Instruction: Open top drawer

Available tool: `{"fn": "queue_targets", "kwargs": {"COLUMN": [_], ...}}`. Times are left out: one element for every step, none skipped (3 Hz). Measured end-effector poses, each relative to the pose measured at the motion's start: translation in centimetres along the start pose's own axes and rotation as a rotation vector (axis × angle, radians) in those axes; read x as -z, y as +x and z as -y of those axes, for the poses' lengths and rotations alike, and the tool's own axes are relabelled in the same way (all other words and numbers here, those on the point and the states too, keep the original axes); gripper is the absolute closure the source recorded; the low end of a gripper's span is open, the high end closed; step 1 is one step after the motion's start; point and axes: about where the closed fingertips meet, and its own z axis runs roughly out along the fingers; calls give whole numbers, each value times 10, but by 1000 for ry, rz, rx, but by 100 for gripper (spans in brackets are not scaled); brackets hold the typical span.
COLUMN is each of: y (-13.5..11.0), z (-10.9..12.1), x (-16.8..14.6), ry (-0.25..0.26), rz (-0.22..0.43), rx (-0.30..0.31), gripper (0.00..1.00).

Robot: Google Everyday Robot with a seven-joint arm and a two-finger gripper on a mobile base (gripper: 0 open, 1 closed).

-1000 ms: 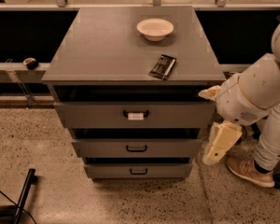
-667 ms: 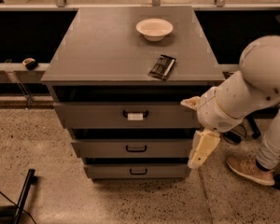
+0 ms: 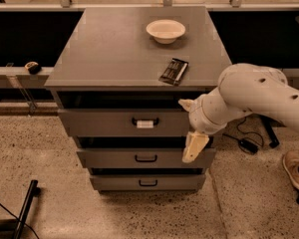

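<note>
Noted: one thick cream-white robot arm (image 3: 261,91), entering at the 3 o'clock edge of the view, reaching toward 9 o'clock and sloping slightly downward. At its 8 o'clock end, a rounded white wrist housing (image 3: 209,117), just right of view centre. Mounted on that, a cream two-finger parallel-jaw gripper (image 3: 185,131), lying about 4 o'clock from view centre. Fingers spread well apart: upper finger (image 3: 185,103) short and pointing toward 9 o'clock, lower finger (image 3: 194,147) longer and hanging toward 6 o'clock, tip tilted slightly toward 7 o'clock.
</note>
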Motion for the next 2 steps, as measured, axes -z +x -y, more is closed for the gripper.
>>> {"fn": "queue_targets", "kwargs": {"y": [12,37], "z": [20,35], "x": [-30,-66], "ry": [20,5], "rz": [-64,-158], "rx": [26,26], "gripper": [0,1]}}
